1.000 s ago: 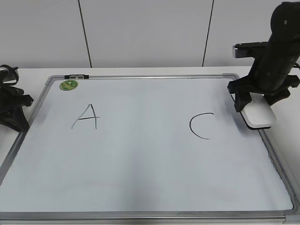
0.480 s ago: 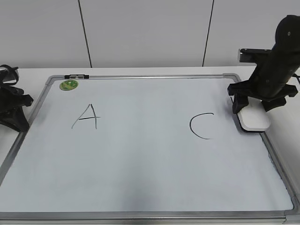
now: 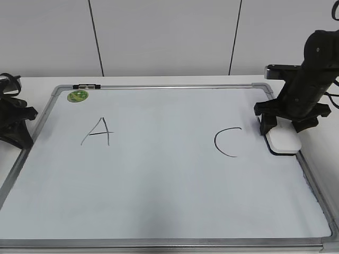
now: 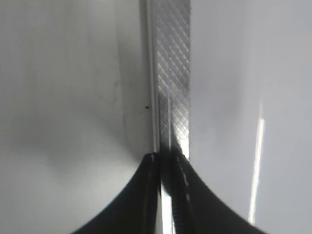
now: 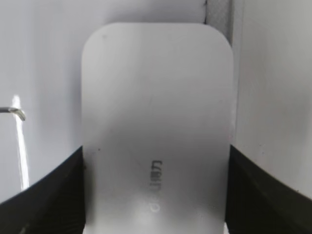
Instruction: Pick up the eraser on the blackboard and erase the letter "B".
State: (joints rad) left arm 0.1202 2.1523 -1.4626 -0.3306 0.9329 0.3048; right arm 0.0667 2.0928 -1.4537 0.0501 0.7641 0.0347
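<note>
The white eraser (image 3: 283, 141) lies flat at the whiteboard's right edge, just right of the letter "C" (image 3: 226, 142). My right gripper (image 3: 282, 128) is shut on it, one finger on each long side. In the right wrist view the eraser (image 5: 156, 122) fills the space between the jaws (image 5: 156, 195), grey lettering up. The whiteboard (image 3: 159, 174) shows an "A" (image 3: 98, 132) and the "C". No letter "B" is visible; the space between them is blank. My left gripper (image 3: 21, 138) rests shut and empty at the board's left frame (image 4: 173, 73), jaws (image 4: 165, 163) together.
A round green sticker (image 3: 77, 96) sits at the board's top left corner. The board's metal frame runs just right of the eraser (image 5: 218, 12). A white wall stands behind the table.
My right gripper has come down and shifted slightly left with the eraser, bringing it from above the right frame onto the board surface. The left arm has not moved.
</note>
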